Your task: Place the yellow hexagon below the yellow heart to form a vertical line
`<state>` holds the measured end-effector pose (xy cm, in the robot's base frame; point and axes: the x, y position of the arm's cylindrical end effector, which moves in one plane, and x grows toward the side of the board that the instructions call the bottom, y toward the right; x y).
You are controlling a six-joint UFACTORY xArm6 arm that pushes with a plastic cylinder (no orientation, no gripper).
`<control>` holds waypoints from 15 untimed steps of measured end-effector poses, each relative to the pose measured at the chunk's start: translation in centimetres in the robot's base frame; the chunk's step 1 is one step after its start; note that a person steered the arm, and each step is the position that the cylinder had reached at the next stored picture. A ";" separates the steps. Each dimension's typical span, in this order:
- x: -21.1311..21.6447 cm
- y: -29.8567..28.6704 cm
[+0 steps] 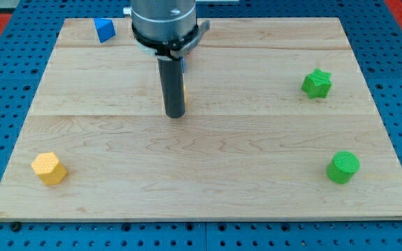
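The yellow hexagon (49, 168) lies near the board's lower left corner. My rod comes down from the view's top centre, and my tip (175, 114) rests on the board, far to the upper right of the hexagon. A thin yellow-orange sliver (183, 93) shows just at the rod's right edge; it may be the yellow heart, mostly hidden behind the rod. I cannot make out its shape.
A blue block (104, 29) sits at the board's top left. Another blue bit (184, 61) peeks out behind the rod. A green star (317, 84) lies at the right, a green cylinder (342, 167) at the lower right. The wooden board (208, 188) lies on a blue pegboard.
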<state>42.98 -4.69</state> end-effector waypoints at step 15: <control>2.0 -9.3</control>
<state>44.98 -13.98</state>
